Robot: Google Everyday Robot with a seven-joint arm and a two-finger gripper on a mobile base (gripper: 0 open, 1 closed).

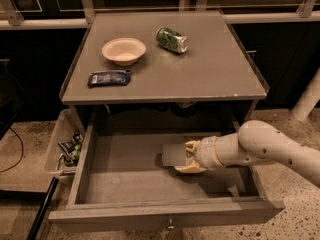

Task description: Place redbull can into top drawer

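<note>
The top drawer [125, 176] stands pulled out under the table, wide and grey with a small front knob [170, 228]. My gripper [186, 157] reaches in from the right and is low inside the drawer, near its middle. It is opening around the redbull can [173, 155], a silvery can that lies sideways, pointing left, just above or on the drawer's bottom. I cannot tell whether the can touches the bottom. The cream fingers [190, 167] wrap the can's right end.
On the table top [210, 79] sit a cream bowl [123, 50], a green-patterned can [172, 39] on its side and a dark blue packet [109, 77]. A clear plastic bin [56, 145] with small items hangs left of the drawer. My white arm [270, 146] crosses the drawer's right wall.
</note>
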